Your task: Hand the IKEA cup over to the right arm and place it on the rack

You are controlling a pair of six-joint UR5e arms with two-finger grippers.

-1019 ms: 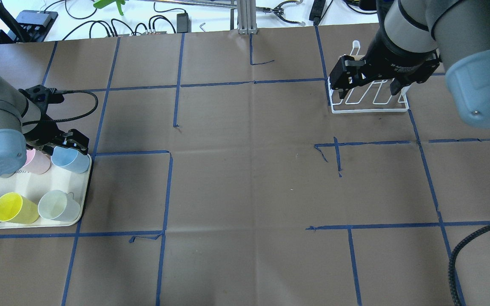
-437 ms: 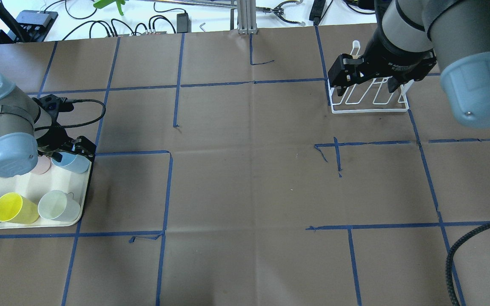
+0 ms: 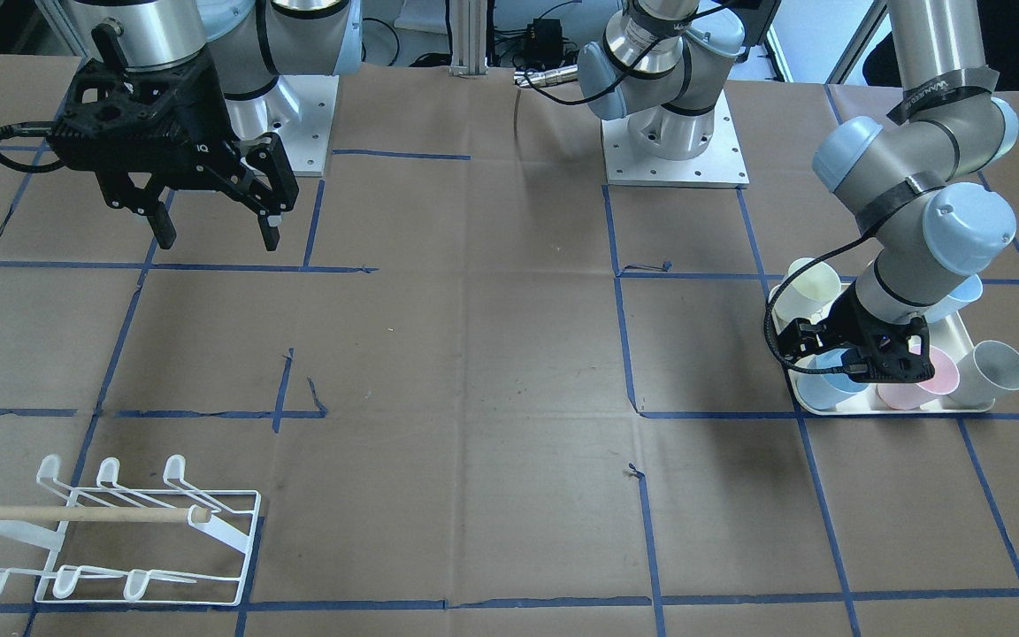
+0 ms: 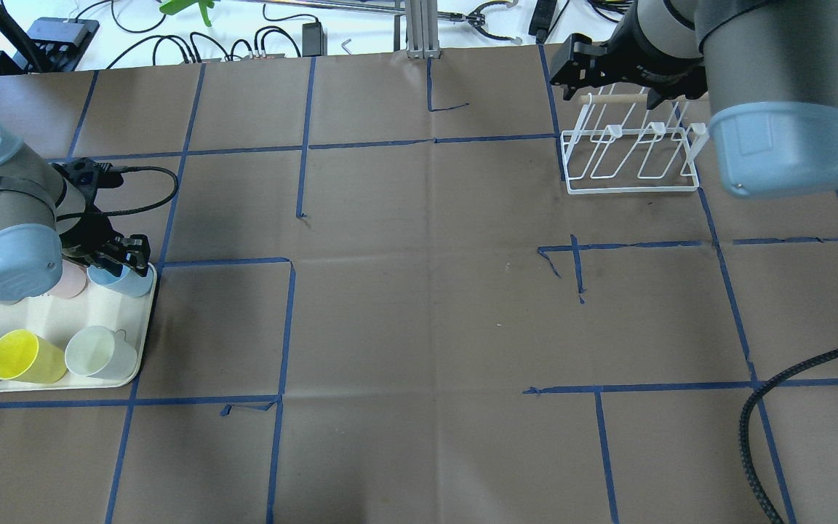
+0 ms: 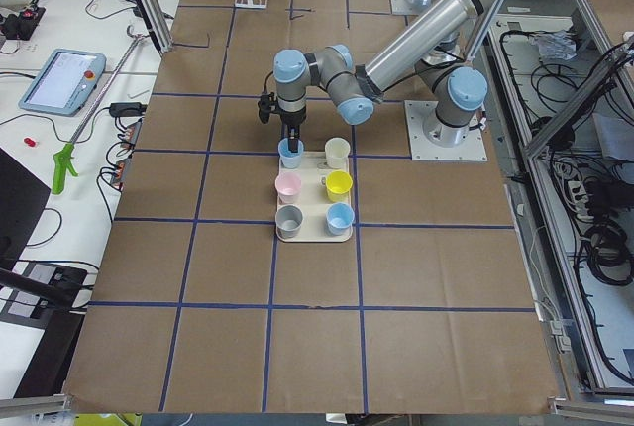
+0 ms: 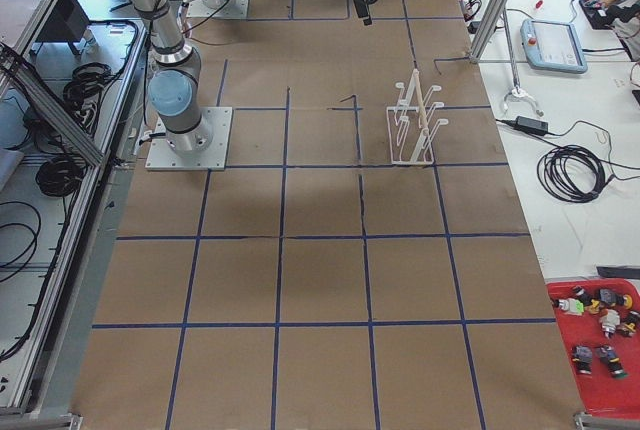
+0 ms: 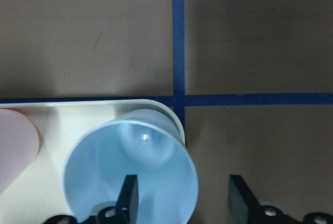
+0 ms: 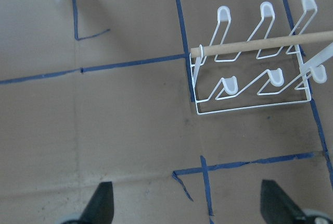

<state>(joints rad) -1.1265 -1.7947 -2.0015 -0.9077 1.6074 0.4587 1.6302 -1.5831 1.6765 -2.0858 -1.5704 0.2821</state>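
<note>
the pale blue plastic cup (image 7: 151, 151) is seen upright at a corner of the cream plastic tray (image 7: 62, 120), just beside a pale pink cup (image 7: 15, 146). its wall is straddled by the black two-finger left gripper (image 7: 182, 198): one finger is set inside the cup and the other outside, and the jaws are spread. the black two-finger right gripper (image 3: 218, 241) is held above the brown paper-covered table (image 3: 492, 354) with its jaws spread wide, well apart from the low white wire rack (image 3: 120, 531), across which a pale wooden dowel (image 3: 76, 513) is laid.
</note>
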